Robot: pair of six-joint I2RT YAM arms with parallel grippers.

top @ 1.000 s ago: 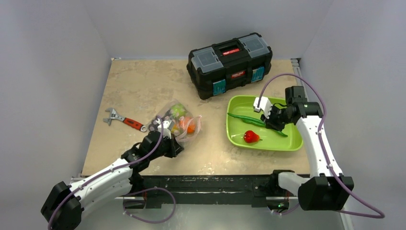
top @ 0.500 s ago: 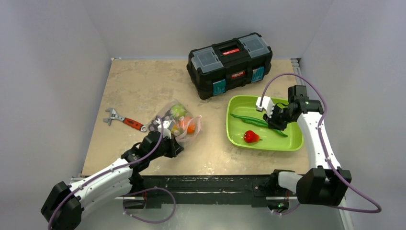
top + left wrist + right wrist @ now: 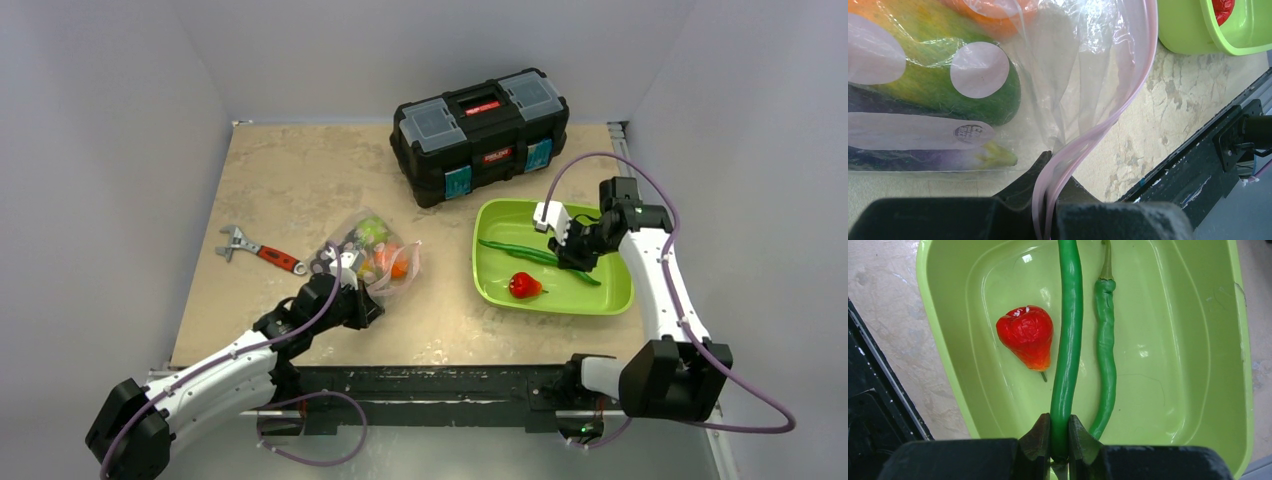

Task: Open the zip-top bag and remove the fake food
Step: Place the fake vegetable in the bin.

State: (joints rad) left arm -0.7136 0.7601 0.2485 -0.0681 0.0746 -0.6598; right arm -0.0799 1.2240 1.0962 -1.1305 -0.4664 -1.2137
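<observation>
The clear zip-top bag point(image 3: 375, 256) lies left of centre with fake food inside: an orange-green mango point(image 3: 938, 75) and an eggplant point(image 3: 923, 157) show through the plastic. My left gripper point(image 3: 1053, 167) is shut on the bag's pinkish zip strip point(image 3: 1128, 105) at its near edge. My right gripper point(image 3: 1060, 426) is shut on the end of a long green bean point(image 3: 1068, 340), held low over the green tray point(image 3: 1208, 340). In the tray lie a red pepper point(image 3: 1027, 336) and a second long green piece point(image 3: 1105, 355).
A black toolbox point(image 3: 480, 135) stands at the back, just behind the tray point(image 3: 612, 300). A red-handled wrench point(image 3: 258, 250) lies left of the bag. Grey walls close in on both sides, and a black rail runs along the near edge.
The right arm has shifted slightly back over the tray with the bean still in its grip. The left arm and the bag have not moved.
</observation>
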